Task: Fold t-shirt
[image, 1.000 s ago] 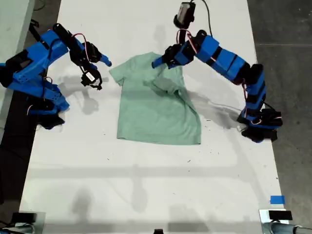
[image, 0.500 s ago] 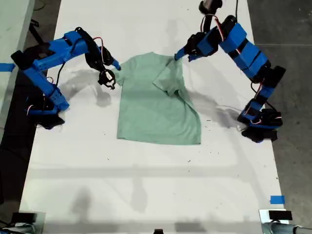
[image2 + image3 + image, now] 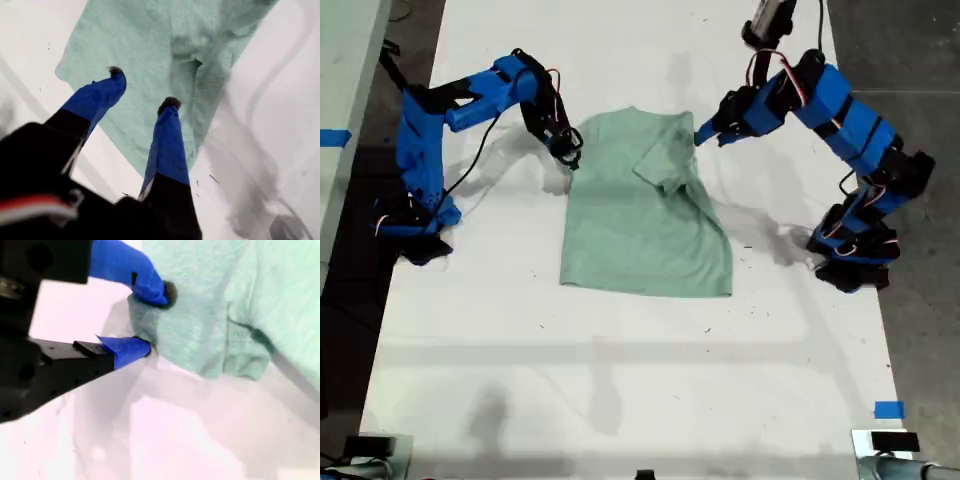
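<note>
In the upper middle of the exterior view, the t-shirt [image 3: 640, 230] lies flat on the white tabletop [image 3: 620, 380]. Its collar is toward the top of the frame and its hem toward the bottom, so its long axis runs up and down in that view. The sleeve on the exterior view's right [image 3: 670, 165] is folded inward over the chest. The sleeve on the exterior view's left [image 3: 572, 138] lies out to the side.

My second gripper [image 3: 568, 155] is low at this unfolded sleeve. In the second wrist view its jaws [image 3: 150, 320] stand on both sides of the sleeve edge [image 3: 175, 335], with cloth between them. They do not clench the cloth yet but only stand around it.

My first gripper [image 3: 702, 137] hangs at the shoulder on the exterior view's right, near the collar. In the first wrist view it [image 3: 142, 87] is released, with the jaws apart and nothing between them.

I judge that the coming move belongs to my second gripper, because it is nearer to the unfolded sleeve. From this gripper the body of the t-shirt lies toward the exterior view's right, so the sleeve must travel across the long axis, toward the middle.
</note>
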{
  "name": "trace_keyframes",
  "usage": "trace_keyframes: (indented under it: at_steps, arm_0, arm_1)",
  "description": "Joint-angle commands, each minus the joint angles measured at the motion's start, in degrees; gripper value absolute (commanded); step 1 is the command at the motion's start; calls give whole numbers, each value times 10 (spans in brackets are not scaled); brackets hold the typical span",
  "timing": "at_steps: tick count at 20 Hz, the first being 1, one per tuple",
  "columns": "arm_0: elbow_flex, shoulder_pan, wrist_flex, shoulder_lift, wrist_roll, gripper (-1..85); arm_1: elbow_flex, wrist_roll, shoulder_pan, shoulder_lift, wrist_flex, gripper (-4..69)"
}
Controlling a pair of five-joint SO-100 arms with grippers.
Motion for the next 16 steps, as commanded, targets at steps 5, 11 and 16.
trace_keyframes:
  at_steps: [5, 11, 16]
  arm_0:
    - [-76, -11, 82, -11, 12, 31]
    - [-67, -18, 134, 156, 12, 27]
    - [-214, 77, 110, 115, 4, 14]
  arm_1:
    - [111, 25, -4, 148, -50, 165]
    - [201, 38, 1, 216, -74, 148]
    - [229, 40, 4, 239, -75, 148]
